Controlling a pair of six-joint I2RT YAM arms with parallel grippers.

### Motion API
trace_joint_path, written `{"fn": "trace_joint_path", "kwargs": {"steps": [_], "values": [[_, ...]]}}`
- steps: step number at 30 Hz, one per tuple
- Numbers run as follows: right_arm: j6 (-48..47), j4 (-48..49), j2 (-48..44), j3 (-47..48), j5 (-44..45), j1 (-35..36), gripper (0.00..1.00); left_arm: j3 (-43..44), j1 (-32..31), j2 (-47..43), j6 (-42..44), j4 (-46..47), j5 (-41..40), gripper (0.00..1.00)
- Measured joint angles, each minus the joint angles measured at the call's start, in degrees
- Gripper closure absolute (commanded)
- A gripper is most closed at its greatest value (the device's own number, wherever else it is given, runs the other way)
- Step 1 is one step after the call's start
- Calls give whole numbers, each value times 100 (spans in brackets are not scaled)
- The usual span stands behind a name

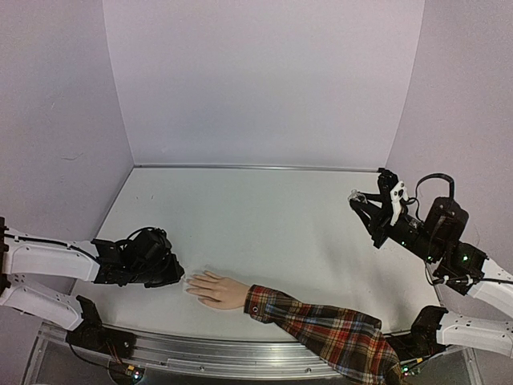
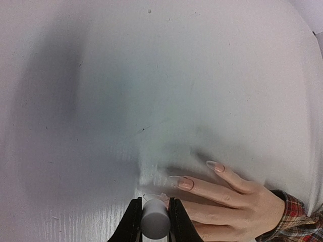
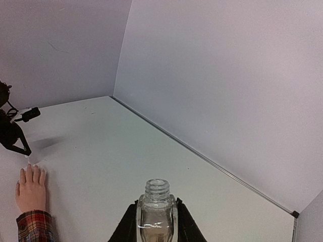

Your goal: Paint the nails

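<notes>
I see left pincer (image 2: 155, 214) clamped on grey cap (image 2: 155, 224), just beside nails (image 2: 185, 183) of hand (image 1: 215, 289) flat on tabletop (image 1: 264, 216); right pincer (image 3: 157, 217) clamped on open glass bottle (image 3: 157, 194), well apart.

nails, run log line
left gripper shut on grey cylindrical cap by nails of pale hand | right gripper shut on clear glass bottle

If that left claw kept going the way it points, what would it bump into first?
Probably the nails of the pale hand, which lie just ahead of the left gripper and the grey cap it holds. Depth is unclear, so the white table beside them could come first.
</notes>
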Motion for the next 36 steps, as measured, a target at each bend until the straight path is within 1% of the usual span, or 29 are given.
{"fn": "trace_joint_path", "kwargs": {"steps": [18,27,36], "values": [[4,0,0,0,0,0,100,-109,0,22,-51,23,-171,100],[4,0,0,0,-2,0,100,43,0,-62,53,-456,-411,100],[2,0,0,0,-4,0,100,239,-2,-319,114,-506,-207,100]]}}
